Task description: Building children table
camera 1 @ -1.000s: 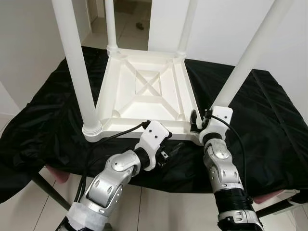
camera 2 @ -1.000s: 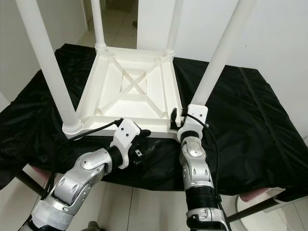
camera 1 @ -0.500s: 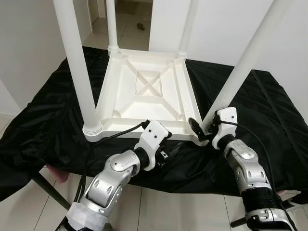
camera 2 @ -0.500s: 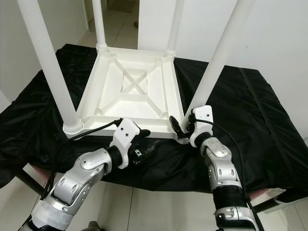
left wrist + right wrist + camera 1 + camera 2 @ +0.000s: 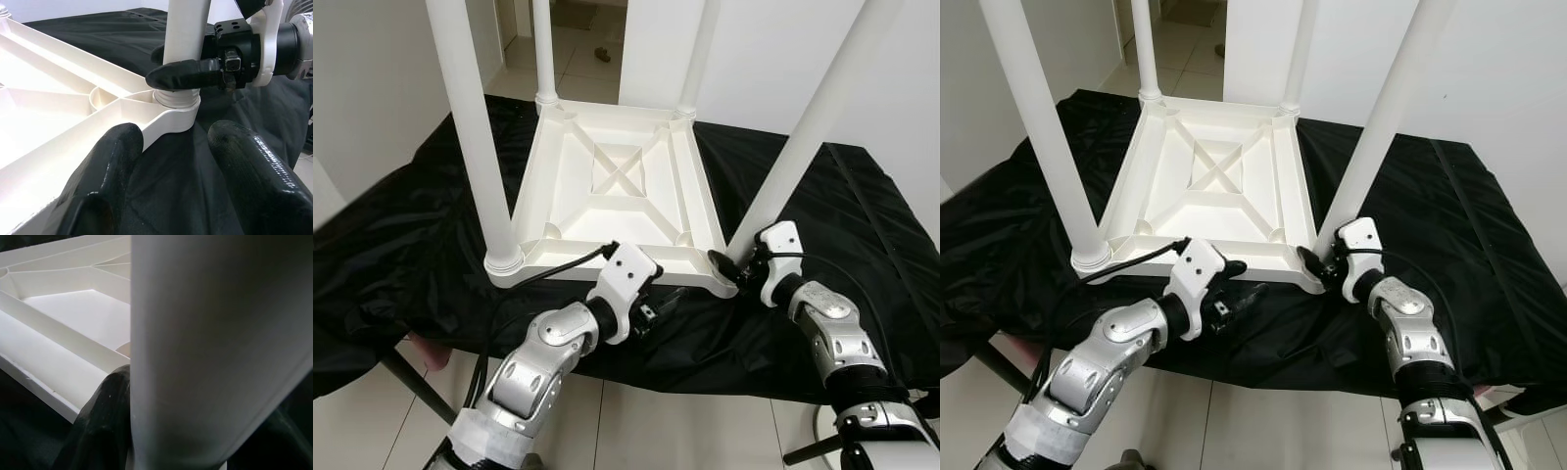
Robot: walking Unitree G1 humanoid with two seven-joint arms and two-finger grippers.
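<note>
Silver arms, black-fingered pincers, black cables

Table (image 5: 617, 186): white plastic, four white legs. Cloth (image 5: 401, 255): plain black. Arms: silver, with white wrist housings. Left gripper (image 5: 658, 308) and right gripper (image 5: 729, 266): black fingers. Floor (image 5: 578, 59): pale tile. Walls: white.

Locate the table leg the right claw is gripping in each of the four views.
Left eye view: leg rises from the tabletop's near right corner, slanting to the upper right.
Right eye view: same leg, right of centre, base by the right claw.
Left wrist view: leg at top centre, pinched just above its socket.
Right wrist view: leg close up, a broad white column.
Shared landmark: the upturned white tabletop.
</note>
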